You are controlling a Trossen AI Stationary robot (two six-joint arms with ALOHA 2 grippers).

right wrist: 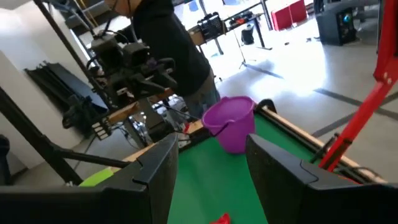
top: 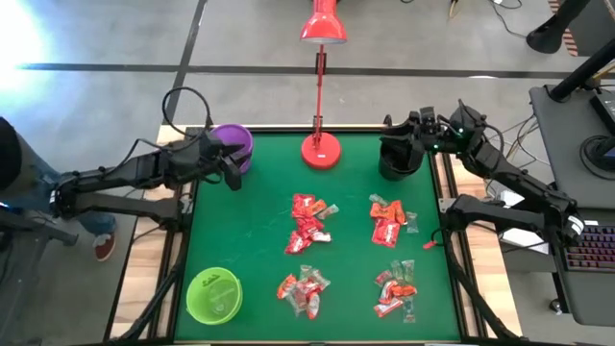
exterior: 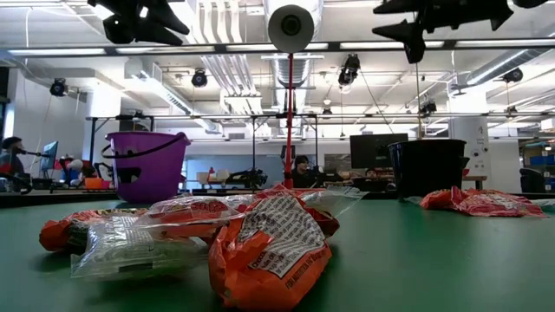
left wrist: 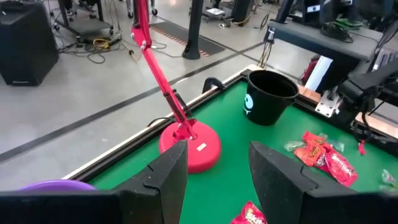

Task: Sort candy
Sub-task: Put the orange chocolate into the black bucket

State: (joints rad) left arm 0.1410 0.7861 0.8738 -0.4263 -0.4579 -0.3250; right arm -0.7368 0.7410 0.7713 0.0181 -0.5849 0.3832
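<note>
Green table holds candy; workshop room behind

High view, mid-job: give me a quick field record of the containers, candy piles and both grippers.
surface: green table
purple bucket: far left corner
black bucket: far right corner
green cup: near left corner
red lamp base: far edge, between the two buckets
candy: four loose piles mid-table, none in a container as far as can be seen
left gripper: open, empty, beside the purple bucket
right gripper: open, empty, over the black bucket
</note>
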